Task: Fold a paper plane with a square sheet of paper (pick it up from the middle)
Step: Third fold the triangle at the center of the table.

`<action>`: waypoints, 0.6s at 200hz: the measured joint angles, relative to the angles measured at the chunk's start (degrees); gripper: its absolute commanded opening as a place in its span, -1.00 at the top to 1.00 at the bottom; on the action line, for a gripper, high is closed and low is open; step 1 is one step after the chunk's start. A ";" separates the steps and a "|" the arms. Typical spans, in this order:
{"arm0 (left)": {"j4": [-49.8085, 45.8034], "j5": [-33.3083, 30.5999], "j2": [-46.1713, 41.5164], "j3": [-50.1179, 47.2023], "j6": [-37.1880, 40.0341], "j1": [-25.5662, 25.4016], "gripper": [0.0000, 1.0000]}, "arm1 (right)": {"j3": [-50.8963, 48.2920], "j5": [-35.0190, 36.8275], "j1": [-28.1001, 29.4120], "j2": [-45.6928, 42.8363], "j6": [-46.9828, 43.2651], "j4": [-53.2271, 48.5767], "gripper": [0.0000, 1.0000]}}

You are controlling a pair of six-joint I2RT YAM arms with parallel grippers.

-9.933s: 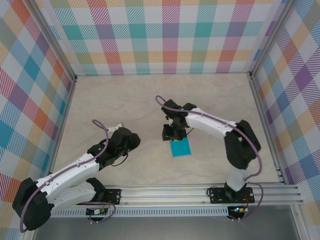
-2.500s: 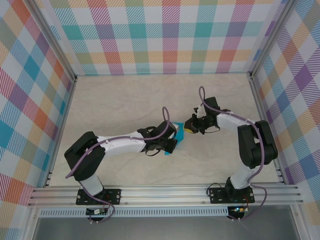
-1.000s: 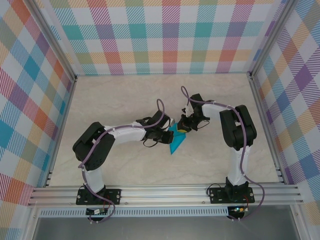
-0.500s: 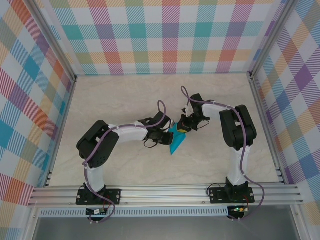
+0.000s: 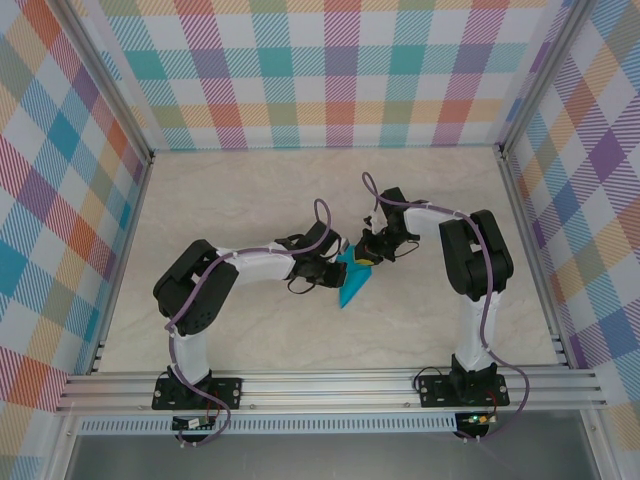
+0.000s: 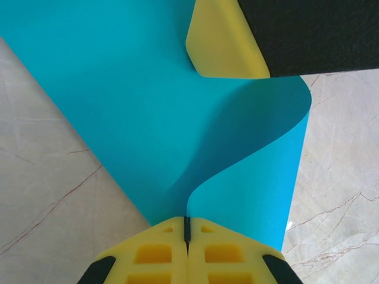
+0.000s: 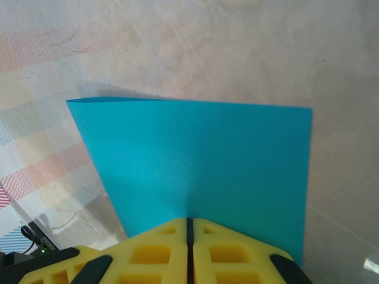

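In the overhead view the teal sheet of paper (image 5: 352,283) sat near the middle of the frame, caught between the two arms above the pale marbled table (image 5: 230,200). Its narrow lower tip pointed toward the bottom of the frame. Whether that tip touched the table could not be told.

The left pincer (image 5: 337,268) reached in from the left and met the sheet's left edge. In its own wrist view the left pincer (image 6: 187,232) stood at the bottom centre, its yellow fingers pressed together with only a thin dark line between them, nipping the paper's near edge. From there the sheet of paper (image 6: 136,100) rose in a soft S-shaped curl and spread across the upper left. At the top of that frame a yellow fingertip (image 6: 222,44) of the other arm lay against the paper.

The right pincer (image 5: 367,256) came in from the right at the sheet's upper end. In its wrist view the right pincer (image 7: 189,228) was likewise squeezed together at the bottom centre, gripping the lower edge of the sheet of paper (image 7: 201,157), which spread flat above it.
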 measured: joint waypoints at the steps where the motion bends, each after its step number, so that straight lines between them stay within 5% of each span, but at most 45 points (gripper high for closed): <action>1: 0.00 0.00 0.02 0.00 0.00 0.00 0.91 | 0.00 0.00 0.00 0.00 0.02 0.00 0.82; 120: 1.60 1.03 0.07 -1.49 -1.18 0.11 0.90 | 0.00 -0.02 0.00 0.00 0.42 -0.02 0.82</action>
